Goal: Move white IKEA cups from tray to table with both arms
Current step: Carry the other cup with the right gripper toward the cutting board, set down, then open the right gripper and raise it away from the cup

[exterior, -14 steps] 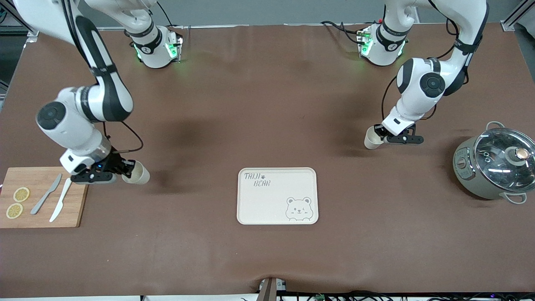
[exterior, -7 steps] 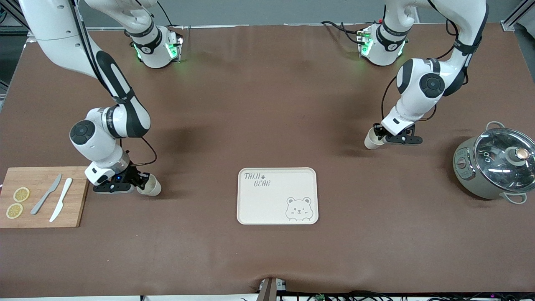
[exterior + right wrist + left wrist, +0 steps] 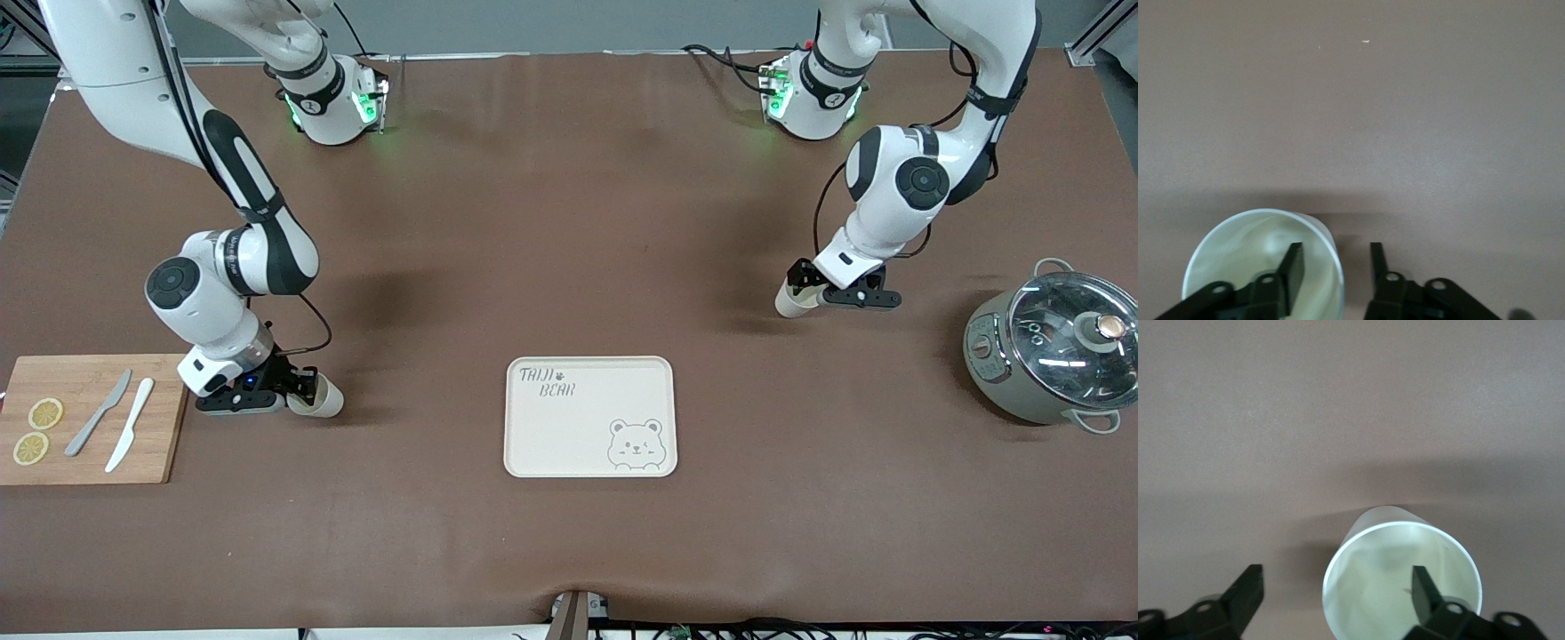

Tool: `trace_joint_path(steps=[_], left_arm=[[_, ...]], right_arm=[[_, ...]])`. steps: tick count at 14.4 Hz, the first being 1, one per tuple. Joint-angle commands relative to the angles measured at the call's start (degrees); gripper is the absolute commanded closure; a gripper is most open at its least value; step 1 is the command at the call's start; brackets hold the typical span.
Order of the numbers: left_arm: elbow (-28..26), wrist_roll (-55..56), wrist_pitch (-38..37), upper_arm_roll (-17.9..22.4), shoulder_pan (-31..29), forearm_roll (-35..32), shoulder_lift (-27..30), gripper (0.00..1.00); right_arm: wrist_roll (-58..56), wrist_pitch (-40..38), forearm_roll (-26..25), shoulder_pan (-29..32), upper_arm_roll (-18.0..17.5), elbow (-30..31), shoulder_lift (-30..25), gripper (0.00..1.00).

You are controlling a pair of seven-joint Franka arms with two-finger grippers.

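Observation:
One white cup stands on the brown table between the cutting board and the bear tray. My right gripper is at its rim, one finger inside the cup and one outside, with gaps on both sides of the wall, so this gripper is open. The other white cup stands toward the left arm's end, farther from the front camera than the tray. My left gripper straddles this cup's rim with jaws wide apart; it is open.
A wooden cutting board with two knives and lemon slices lies at the right arm's end. A grey-green pot with a glass lid stands at the left arm's end. The tray holds nothing.
The right arm carried its cup from beside the board toward the tray and lowered it to the table, then stayed nearly still. The left arm has hardly moved.

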State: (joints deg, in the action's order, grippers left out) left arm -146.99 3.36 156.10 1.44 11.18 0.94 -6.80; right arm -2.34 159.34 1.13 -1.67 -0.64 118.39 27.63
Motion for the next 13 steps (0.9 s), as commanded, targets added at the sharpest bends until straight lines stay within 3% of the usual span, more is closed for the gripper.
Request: trace_joint_path(steps=[1, 7, 11, 13], left_arm=[[-0.14, -0.55, 0.96, -0.21, -0.72, -1.38, -0.06, 0.00], [-0.23, -0.55, 0.69, -0.30, -1.16, -1.38, 0.47, 0.00], [-0.23, -0.46, -0.62, -0.30, -0.99, -1.38, 1.52, 0.00], [-0.23, -0.46, -0.98, -0.30, -0.99, -1.38, 2.05, 0.00]], right_arm=[[-3.36, -9.17, 0.71, 2.37, -0.77, -3.85, -2.04, 0.00], [-5.66, -39.41, 0.89, 6.41, -0.68, -12.74, -13.63, 0.00], [-5.57, -54.18, 0.89, 8.43, -0.33, -14.41, -23.74, 0.00], [-3.48, -56.59, 0.71, 9.05, -0.24, -14.16, -28.13, 0.00]])
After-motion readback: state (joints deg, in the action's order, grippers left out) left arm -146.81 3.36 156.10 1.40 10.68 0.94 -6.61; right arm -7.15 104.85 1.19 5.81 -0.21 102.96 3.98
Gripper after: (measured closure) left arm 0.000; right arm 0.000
